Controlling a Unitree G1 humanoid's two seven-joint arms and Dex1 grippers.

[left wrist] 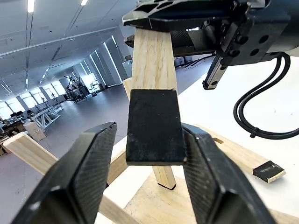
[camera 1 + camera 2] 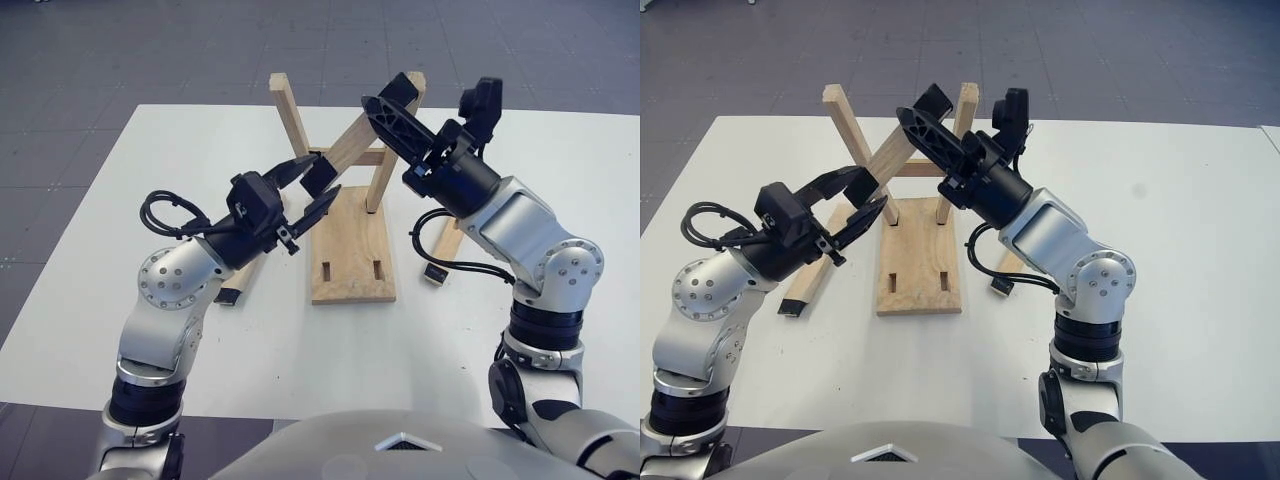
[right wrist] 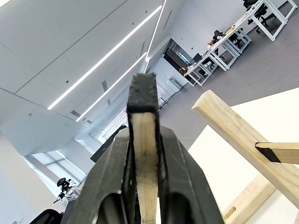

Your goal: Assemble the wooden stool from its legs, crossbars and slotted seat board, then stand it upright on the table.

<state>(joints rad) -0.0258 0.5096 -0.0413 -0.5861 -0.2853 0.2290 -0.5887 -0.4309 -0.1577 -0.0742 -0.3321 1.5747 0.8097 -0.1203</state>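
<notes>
WORKSHOP ASSEMBLY: A slotted seat board point(image 2: 352, 262) lies flat at the centre of the white worktop point(image 2: 560, 160). At its 12 o'clock end stands a partly built frame: two tilted legs point(image 2: 291, 108) and a crossbar point(image 2: 368, 157). The right pincer point(image 2: 388, 115) clamps a slanted leg point(image 2: 350, 148) near its upper end. The left pincer point(image 2: 306, 188), fingers spread, brackets that leg's black-capped lower end. A loose leg point(image 2: 232, 293) lies at the board's 8 o'clock, a second loose leg point(image 2: 447, 245) at its 3 o'clock.

floor: grey tiled floor point(image 2: 150, 50), dark square grid | overhead: long ceiling light strips point(image 3: 103, 74) in parallel lines | far hall: white desks point(image 3: 247, 28) with black office chairs point(image 3: 258, 6) | far wall: tall windows point(image 1: 65, 86) | near windows: metal truss frames point(image 1: 46, 115) on floor
</notes>
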